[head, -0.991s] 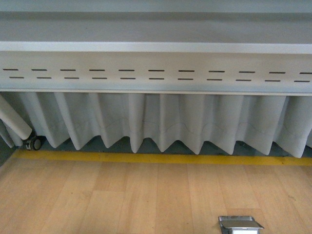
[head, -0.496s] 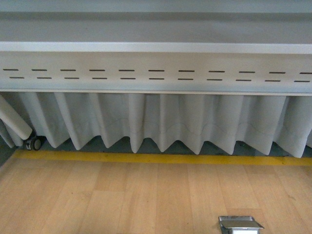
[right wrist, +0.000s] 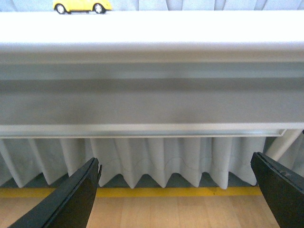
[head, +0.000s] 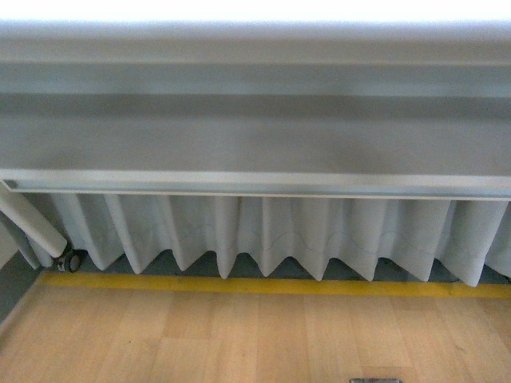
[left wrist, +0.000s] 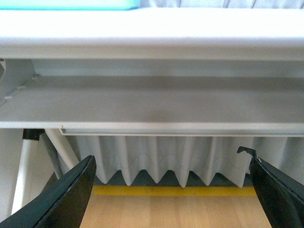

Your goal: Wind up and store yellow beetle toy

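My left end effector (left wrist: pixel 171 162) and right end effector (right wrist: pixel 175 162) hang wide open and empty below the worktop (right wrist: pixel 190 28). The yellow beetle toy (right wrist: pixel 81 6) stands on it, upper left of the right wrist view. I'd rise clear of the edge first.

Roof of yellow beetle toy (right wrist: pixel 81 6) beyond edge
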Controlling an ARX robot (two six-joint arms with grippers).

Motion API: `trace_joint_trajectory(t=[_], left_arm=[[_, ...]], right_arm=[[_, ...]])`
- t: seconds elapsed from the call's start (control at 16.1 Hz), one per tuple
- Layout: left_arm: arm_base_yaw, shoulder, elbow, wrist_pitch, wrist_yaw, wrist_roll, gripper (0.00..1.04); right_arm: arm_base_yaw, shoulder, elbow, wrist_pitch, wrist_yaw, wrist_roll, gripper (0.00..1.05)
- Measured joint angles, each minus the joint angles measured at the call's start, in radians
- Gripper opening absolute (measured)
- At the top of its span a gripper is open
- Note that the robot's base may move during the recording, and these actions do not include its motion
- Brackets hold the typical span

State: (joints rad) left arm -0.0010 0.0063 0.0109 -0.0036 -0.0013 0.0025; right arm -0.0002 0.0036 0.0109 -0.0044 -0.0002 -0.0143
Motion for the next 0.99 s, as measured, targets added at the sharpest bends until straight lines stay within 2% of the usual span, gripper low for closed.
trace_joint_trajectory(t=[0.99], left_arm=[[0.000,0.000,0.000,0.000,0.000,-0.003,0.98]], right_arm=[[0.000,0.000,0.000,0.001,0.001,0.004,0.98]])
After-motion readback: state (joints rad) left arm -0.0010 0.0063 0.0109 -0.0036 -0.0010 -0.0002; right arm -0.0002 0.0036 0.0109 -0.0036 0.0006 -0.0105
